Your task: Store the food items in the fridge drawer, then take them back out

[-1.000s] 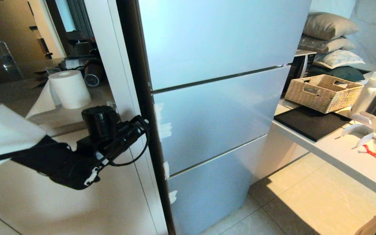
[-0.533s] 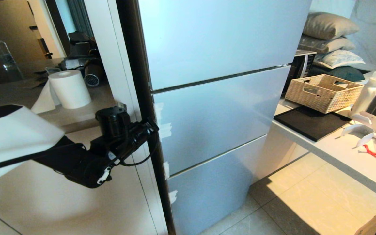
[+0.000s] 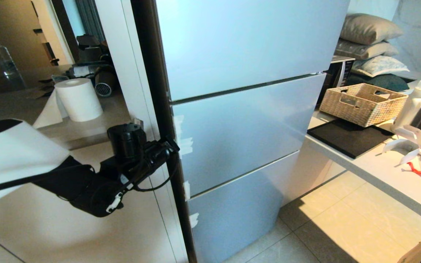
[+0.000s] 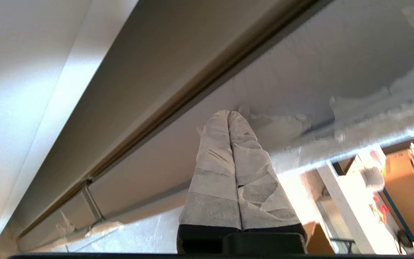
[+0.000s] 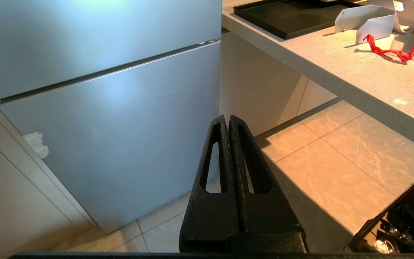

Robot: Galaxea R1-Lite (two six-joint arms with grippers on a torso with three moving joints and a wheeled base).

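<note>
Left claw [image 4: 229,114] with tape-wrapped fingers pressed together, tips at the left edge of the closed pale-blue fridge's [image 3: 239,124] middle door, mid-left of head view, right claw [image 5: 228,118] together above tiled floor [image 5: 336,158], fruit and drawer unseen.

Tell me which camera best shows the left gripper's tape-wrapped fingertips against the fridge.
Left wrist view: the left gripper shows its shut, tape-wrapped tips at the grey fridge door edge. Head view shows only the arm's black wrist beside the fridge. Right wrist view misses it.
</note>
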